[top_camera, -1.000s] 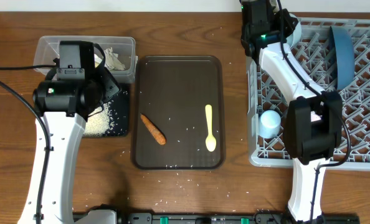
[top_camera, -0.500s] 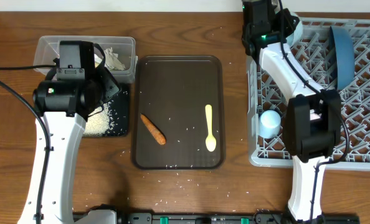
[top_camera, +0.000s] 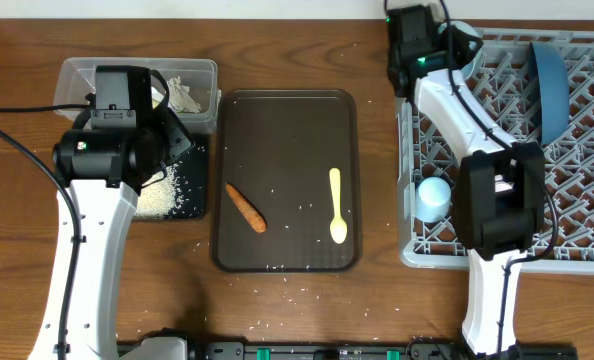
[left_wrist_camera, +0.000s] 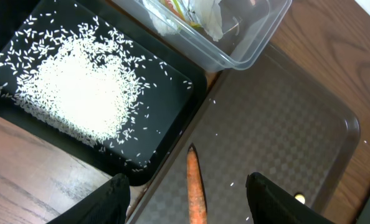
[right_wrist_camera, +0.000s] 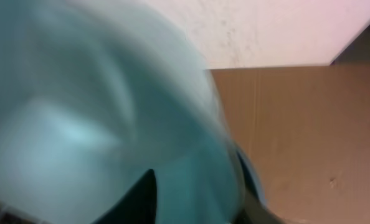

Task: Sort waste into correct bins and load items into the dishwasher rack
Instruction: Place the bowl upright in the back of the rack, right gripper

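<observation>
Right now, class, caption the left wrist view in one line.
Open left claw over a shallow black tray of white rice grains, beside an orange carrot-like stick on a brown serving tray.

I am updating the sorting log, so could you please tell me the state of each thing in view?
Clear tub: holds tissue and scraps.
Black tray: covered with rice.
Carrot stick: lying on brown tray.
Spoon: lying flat on brown tray.
Blue plate: on edge in rack.
Light-blue cup: in rack.
Left gripper: open above black tray.
Right gripper: partly open.
</observation>
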Robot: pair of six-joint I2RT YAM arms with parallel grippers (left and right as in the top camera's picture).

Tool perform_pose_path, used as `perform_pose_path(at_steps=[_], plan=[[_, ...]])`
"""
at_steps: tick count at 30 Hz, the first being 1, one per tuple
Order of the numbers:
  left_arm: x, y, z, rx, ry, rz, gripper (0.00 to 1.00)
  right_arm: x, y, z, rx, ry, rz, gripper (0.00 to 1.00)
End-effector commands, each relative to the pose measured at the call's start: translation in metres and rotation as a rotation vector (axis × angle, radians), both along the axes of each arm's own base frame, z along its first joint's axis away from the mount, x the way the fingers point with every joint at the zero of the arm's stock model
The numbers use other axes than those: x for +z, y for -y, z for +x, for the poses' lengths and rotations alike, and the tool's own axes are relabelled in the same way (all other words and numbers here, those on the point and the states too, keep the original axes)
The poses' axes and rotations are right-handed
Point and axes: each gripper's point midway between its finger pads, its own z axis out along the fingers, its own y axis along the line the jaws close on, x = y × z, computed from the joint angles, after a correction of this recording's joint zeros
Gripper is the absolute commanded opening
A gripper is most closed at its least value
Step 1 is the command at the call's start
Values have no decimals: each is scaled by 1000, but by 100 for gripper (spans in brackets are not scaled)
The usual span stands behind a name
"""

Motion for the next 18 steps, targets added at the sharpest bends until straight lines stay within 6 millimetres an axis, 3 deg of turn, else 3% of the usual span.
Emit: perform_pose_path(at_steps=[1, 3, 5, 11, 18], plan=[[-1, -3, 1, 6, -5, 8, 63, -15, -24, -4, 43, -51, -18, 36], [-1, -3, 0, 6, -10, 9, 63, -14, -32, -7, 52, -62, -32, 57], [-2, -3, -1, 6, -14, 9, 63, -10, -38, -7, 62, -53, -31, 68], [-2, -3, -2, 2, -16, 11, 63, 19, -51, -13, 90, -12, -18, 75], [-2, -3, -2, -56, -21, 44, 63, 79, -67, -23, 144, 127, 84, 83]])
